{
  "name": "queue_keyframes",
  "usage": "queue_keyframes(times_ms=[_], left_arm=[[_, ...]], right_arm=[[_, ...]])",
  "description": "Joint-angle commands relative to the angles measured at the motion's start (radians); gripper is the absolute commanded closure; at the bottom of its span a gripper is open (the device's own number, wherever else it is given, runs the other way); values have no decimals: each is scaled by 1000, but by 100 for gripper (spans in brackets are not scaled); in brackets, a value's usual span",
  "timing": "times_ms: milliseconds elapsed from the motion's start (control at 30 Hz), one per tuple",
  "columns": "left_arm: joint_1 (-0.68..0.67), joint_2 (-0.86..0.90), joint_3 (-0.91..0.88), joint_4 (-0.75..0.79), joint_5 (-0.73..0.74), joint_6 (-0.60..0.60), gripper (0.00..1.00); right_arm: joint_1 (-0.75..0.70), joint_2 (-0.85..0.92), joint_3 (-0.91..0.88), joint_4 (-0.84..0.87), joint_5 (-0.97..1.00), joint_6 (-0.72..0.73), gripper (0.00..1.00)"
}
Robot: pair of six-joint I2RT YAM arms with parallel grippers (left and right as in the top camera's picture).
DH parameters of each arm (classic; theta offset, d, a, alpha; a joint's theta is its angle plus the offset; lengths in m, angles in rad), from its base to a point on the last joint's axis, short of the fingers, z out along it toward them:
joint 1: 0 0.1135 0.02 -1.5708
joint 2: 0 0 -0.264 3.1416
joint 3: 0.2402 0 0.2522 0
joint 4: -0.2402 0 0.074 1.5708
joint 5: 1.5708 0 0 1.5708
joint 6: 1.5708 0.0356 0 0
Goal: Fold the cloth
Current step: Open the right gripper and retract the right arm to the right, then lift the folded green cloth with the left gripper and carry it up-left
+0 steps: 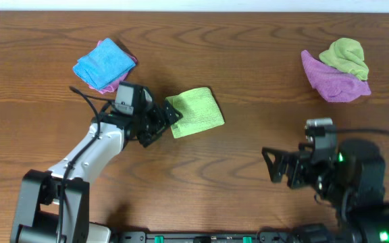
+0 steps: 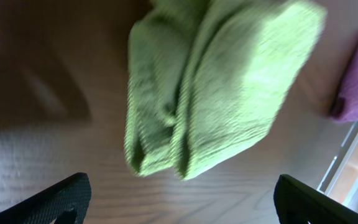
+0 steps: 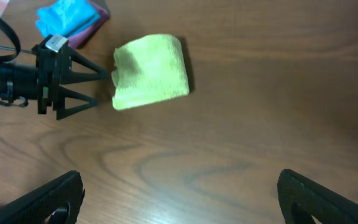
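Two arms point(image 1: 90, 145) point(image 1: 356, 175), one folded green cloth point(image 1: 194, 111), four other cloths point(image 1: 103, 64) point(image 1: 340, 67)

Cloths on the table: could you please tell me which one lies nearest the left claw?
The folded light-green terry cloth mid-table, right at the left claw tips. The blue-and-pink cloth stack and the green-on-purple cloth pile sit farther away.
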Motion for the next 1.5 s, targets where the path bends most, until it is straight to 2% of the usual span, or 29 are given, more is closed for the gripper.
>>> queue_keyframes(times_ms=[0, 233, 400, 700, 1167, 1200, 1400, 1467], left_arm=[[-18, -7, -44, 26, 23, -53, 5], [-42, -7, -79, 89, 1, -112, 5], [-57, 0, -79, 138, -55, -144, 5], [-67, 83, -79, 264, -29, -217, 5], [-119, 142, -78, 334, -68, -261, 0], [-119, 148, -78, 343, -68, -262, 7], [-119, 174, -79, 367, -97, -264, 32], [-119, 184, -78, 389, -97, -264, 45]], right_arm=[[-9, -73, -65, -18, 11, 27, 1], [-9, -208, -109, -48, 13, 69, 1], [-9, -211, -109, -50, 9, 76, 1], [-9, -211, -109, -51, -7, 76, 1], [-9, -211, -109, -51, -7, 76, 1], [-9, -211, -109, -51, -7, 76, 1], [-9, -211, -109, -51, -7, 76, 1], [-9, -211, -109, -51, -7, 76, 1]])
